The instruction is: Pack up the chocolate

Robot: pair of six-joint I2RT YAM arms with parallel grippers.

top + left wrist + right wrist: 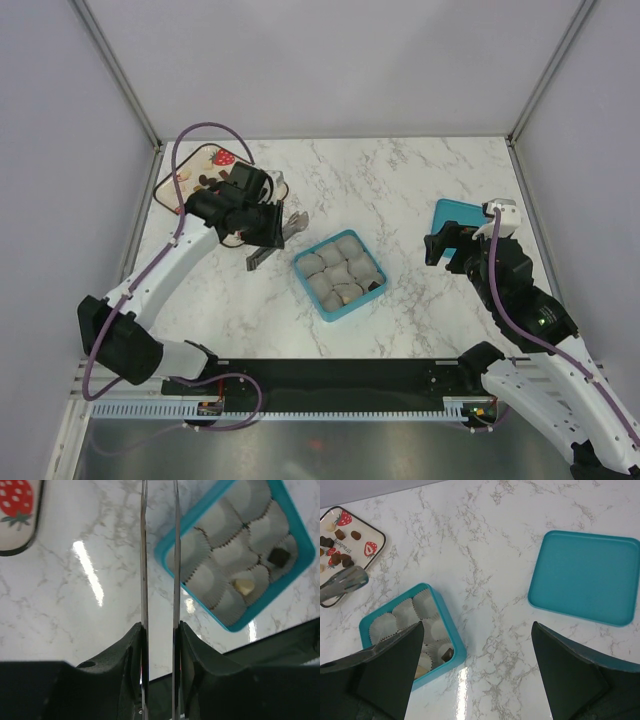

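Several pieces of chocolate (pixel 341 557) lie on a cream plate (pixel 376 536) printed with strawberries, at the far left of the table. A teal box (pixel 303 262) lined with paper cups holds a dark piece (pixel 278 556) and a cream piece (pixel 244 585). My left gripper (pixel 262 225) is shut on metal tongs (pixel 143 555), between the plate and the box. I see nothing between the tong blades. My right gripper (pixel 477 630) is open and empty, over bare table between the box and its lid.
The teal lid (pixel 587 577) lies flat at the right of the table, close to the right gripper (pixel 447 250). The plate (pixel 195 165) sits near the far-left corner, against the enclosure walls. A black rail runs along the near edge.
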